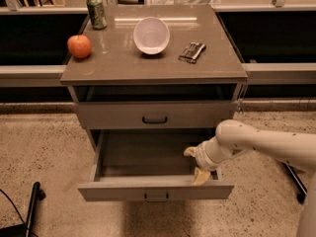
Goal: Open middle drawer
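One middle drawer (pixel 118 190) pulled out | one gripper (pixel 195 164) inside, fingers apart

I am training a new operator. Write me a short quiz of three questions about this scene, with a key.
1. True or false: the middle drawer is pulled out.
2. Where is the gripper relative to this drawer? A in front of it; B inside it, near the right front; C beneath it.
3. Fill in: beside the can lies a red ____.

Key: 1 true; 2 B; 3 apple.
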`<state>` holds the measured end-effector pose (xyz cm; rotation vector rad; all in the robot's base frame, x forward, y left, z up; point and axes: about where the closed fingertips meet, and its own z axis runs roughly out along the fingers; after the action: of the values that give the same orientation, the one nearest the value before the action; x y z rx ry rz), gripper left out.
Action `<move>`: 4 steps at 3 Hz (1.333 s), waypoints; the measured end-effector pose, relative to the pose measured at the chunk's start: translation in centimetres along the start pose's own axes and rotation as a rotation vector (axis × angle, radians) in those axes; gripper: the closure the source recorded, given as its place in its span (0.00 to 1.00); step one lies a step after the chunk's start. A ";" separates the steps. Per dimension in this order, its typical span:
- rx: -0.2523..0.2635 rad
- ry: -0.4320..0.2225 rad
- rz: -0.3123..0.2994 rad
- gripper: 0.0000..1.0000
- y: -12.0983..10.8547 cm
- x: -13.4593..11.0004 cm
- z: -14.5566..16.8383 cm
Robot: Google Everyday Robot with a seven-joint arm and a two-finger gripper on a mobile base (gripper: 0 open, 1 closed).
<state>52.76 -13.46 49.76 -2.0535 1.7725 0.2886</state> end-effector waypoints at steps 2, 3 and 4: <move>0.024 0.039 0.034 0.47 -6.2 2.4 1.4; 0.011 0.032 0.066 0.61 -6.7 4.3 4.4; -0.021 0.002 0.091 0.80 -5.8 5.6 7.7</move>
<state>60.27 -14.51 41.50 -1.9909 1.8749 0.3326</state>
